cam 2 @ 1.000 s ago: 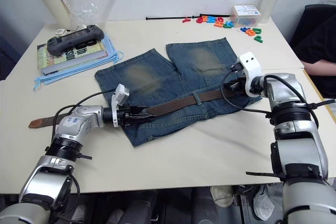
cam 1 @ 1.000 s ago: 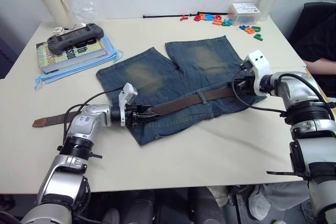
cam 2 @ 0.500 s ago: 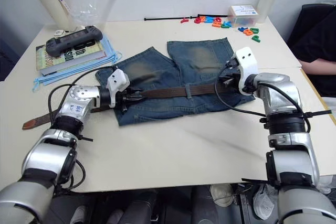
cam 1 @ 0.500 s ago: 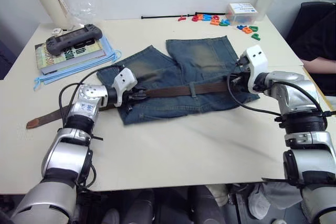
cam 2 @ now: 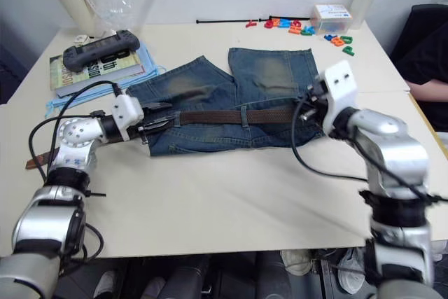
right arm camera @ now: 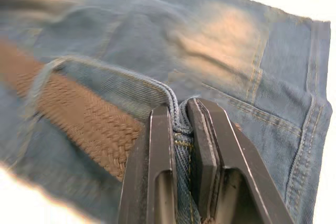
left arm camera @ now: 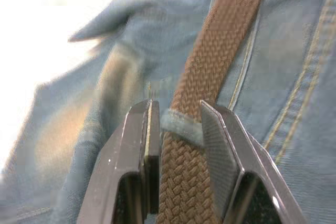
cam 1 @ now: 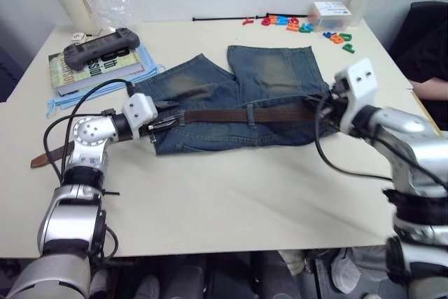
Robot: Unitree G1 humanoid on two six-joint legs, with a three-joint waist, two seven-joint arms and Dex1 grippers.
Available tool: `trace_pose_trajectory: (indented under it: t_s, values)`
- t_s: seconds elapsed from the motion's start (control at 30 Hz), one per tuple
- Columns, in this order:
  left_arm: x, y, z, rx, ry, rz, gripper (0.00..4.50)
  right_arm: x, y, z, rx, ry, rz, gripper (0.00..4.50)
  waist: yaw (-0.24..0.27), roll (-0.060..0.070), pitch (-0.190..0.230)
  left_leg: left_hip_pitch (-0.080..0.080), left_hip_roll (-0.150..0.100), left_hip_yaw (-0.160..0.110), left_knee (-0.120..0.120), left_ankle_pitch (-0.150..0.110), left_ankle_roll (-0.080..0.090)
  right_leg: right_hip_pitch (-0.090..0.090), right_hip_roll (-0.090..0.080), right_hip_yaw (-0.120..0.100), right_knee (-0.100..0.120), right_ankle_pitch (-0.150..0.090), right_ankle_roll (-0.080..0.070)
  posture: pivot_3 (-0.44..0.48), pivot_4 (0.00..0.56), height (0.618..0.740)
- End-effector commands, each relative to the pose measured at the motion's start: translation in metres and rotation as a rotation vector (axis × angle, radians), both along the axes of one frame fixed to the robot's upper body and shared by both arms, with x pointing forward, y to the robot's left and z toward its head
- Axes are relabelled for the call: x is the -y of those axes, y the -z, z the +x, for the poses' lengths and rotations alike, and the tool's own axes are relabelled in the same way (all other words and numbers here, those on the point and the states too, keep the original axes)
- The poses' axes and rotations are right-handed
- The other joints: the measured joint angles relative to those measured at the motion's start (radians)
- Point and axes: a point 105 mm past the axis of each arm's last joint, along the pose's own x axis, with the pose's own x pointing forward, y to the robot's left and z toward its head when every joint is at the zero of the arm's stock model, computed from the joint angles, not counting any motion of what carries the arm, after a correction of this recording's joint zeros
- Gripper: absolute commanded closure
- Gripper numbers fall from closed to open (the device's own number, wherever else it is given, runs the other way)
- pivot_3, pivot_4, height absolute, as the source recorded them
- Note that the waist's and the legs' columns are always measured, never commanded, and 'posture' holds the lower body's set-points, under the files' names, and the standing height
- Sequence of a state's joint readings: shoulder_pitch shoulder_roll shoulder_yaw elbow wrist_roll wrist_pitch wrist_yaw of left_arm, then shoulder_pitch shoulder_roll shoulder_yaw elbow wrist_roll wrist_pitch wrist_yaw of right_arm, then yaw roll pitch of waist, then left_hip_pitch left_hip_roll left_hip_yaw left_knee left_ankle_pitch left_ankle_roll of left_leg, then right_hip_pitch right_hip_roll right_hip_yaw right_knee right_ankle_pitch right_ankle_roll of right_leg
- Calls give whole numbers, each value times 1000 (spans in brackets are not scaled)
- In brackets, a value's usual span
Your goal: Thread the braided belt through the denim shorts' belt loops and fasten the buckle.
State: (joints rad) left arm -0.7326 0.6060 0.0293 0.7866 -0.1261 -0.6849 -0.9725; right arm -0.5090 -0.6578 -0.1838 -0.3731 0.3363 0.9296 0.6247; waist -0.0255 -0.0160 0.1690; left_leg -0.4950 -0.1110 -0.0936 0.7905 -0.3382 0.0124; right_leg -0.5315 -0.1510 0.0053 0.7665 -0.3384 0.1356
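Shorts: we find the denim shorts (cam 1: 245, 96) flat, the braided belt (cam 1: 245, 114) across the waistband; left gripper (left arm camera: 176, 124) open at a belt loop (left arm camera: 181, 128), right gripper (right arm camera: 179, 116) clamped on waistband denim.

Both arms are clad in silver-grey shells joined by black ribbed rings. A white box is mounted at each wrist, and a black cable is looped beside each forearm. The left gripper (left arm camera: 178, 129) and right gripper (right arm camera: 179, 124) are each built with 2 flat black fingers.
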Motion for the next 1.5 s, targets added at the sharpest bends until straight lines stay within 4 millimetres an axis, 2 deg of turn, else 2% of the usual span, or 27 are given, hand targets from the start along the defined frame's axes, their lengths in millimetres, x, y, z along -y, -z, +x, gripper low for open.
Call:
trace_pose_trajectory:
  t_s: [0.03, 0.13, 0.23, 0.33, 0.43, 0.5, 0.6, 0.7, 0.77, 0.87, 0.97, 1.03, 1.1, 1.33, 1.5]
  values:
    - [3, -1, -40, 207, 98, 149, 3071, -5, 1, -46, 36, -139, -94, 4432, -1, 0, 0, 0, 0, 0, -1, 0, 0, 0, 0, 0, 0, 0, 0, 0, 150, 654]
    - [1, 23, -64, 246, 126, 242, 3071, 12, 33, -64, -53, -126, -257, 4432, 3, 0, 0, 2, -1, 1, 0, 0, 1, 3, -1, 1, -2, 0, 0, 0, 150, 654]
    - [-11, 43, -73, 222, 87, 262, 3071, 25, 55, -74, -117, -127, -378, 4432, 16, 0, 0, 8, -1, 1, 0, 1, 3, 10, -1, 0, -4, 3, 1, 0, 150, 654]
    - [-18, 59, -83, 185, 77, 278, 3071, 31, 64, -78, -155, -121, -417, 4432, 25, 0, 0, 19, 0, 1, 0, -4, 11, 23, -1, 0, -8, 4, 1, 0, 150, 654]
    - [-31, 73, -91, 131, 50, 305, 3071, 39, 65, -73, -160, -75, -407, 4432, 29, 0, 0, 20, 1, 0, 0, -4, 11, 23, -1, -1, -8, 4, 1, 0, 150, 654]
    - [-35, 75, -92, 112, 39, 304, 3071, 40, 65, -69, -147, -58, -400, 4432, 34, 0, 0, 19, 1, 0, 0, -4, 11, 23, -1, -1, -8, 4, 1, 0, 150, 654]
    - [-24, 53, -80, 69, 10, 154, 3071, 37, 60, -63, -125, -47, -361, 4432, 42, 0, 0, 19, 0, 0, 0, -4, 11, 23, -1, -1, -9, 4, 1, 0, 150, 654]
    - [-11, 5, -51, -179, -8, -187, 3071, 33, 54, -56, -99, -39, -332, 4432, 48, -1, 0, 19, 1, -1, 0, -4, 11, 23, 0, -1, -8, 4, 1, 0, 150, 654]
    - [-6, -13, -39, -365, 30, -324, 3071, 32, 54, -53, -97, -39, -327, 4432, 51, -2, 0, 18, 1, -4, 1, -4, 9, 23, 1, -4, -8, 4, 2, 0, 150, 654]
    - [-5, -23, -22, -631, 60, -421, 2177, 30, 54, -50, -92, -42, -324, 4432, 46, -2, 0, 18, 0, -5, 0, -3, 7, 23, 2, -4, -8, 4, 1, 0, 150, 654]
    - [-4, -35, -9, -737, 87, -519, 877, 28, 53, -48, -85, -40, -319, 4432, 26, -2, 0, 19, 0, -4, -1, 0, 3, 22, 2, -4, -8, 4, 1, 0, 150, 654]
    - [1, -26, -7, -843, 119, -500, 55, 28, 53, -46, -82, -37, -320, 4432, 21, -2, 0, 19, -1, -3, -1, 0, 3, 22, 2, -3, -8, 4, 1, 0, 150, 654]
    - [7, -16, -2, -910, 122, -477, 55, 28, 53, -46, -79, -32, -323, 4432, 22, -2, 0, 19, 0, -3, -1, 0, 2, 22, 2, -3, -8, 4, 1, 0, 150, 654]
    - [39, 10, 24, -957, 75, -412, 55, 27, 50, -46, -68, -24, -318, 4432, 33, -4, 1, 16, -1, -4, 0, 0, 2, 21, 1, -2, -9, 4, 1, 0, 150, 654]
    - [53, 26, 28, -970, 66, -307, 55, 25, 49, -47, -65, -26, -320, 4432, 29, -5, 1, 15, -1, -4, 0, 0, 2, 18, 1, -1, -8, 4, 1, 0, 150, 654]
